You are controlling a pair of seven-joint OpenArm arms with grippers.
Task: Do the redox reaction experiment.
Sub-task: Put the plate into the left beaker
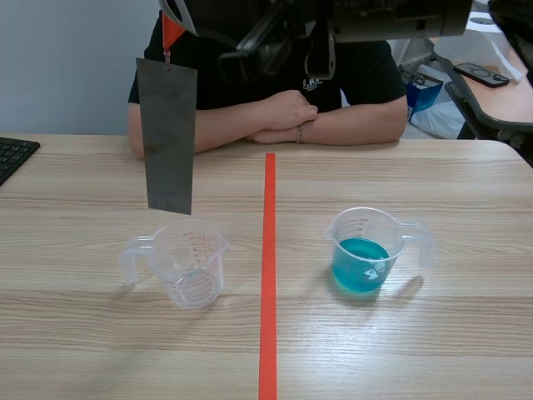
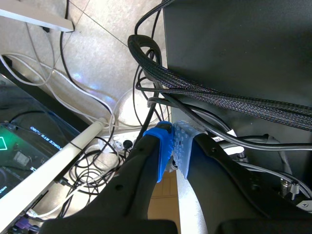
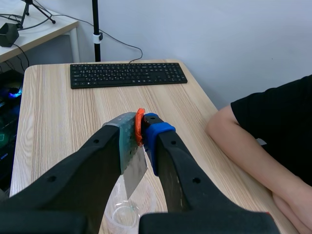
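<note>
A grey metal sheet point(image 1: 168, 137) hangs upright from an orange clip point(image 1: 171, 33), its lower edge just above an empty clear measuring cup point(image 1: 187, 262) left of the tape line. My right gripper point(image 1: 172, 12), on the arm stretched across the top, is shut on the clip. In the right wrist view the orange clip point(image 3: 140, 126) sits pinched in the right gripper point(image 3: 142, 127), with the metal sheet point(image 3: 132, 161) dangling over the empty cup point(image 3: 127, 212). A second cup point(image 1: 364, 250) with blue liquid stands right of the line. My left gripper point(image 2: 173, 144) is shut on nothing, off the table over cables.
A person sits across the table with folded arms point(image 1: 283, 117) resting on its far edge; one forearm point(image 3: 243, 141) shows beside my right gripper. A black keyboard point(image 1: 12, 154) lies at the table's left edge, and this keyboard point(image 3: 126, 74) lies ahead of my right gripper.
</note>
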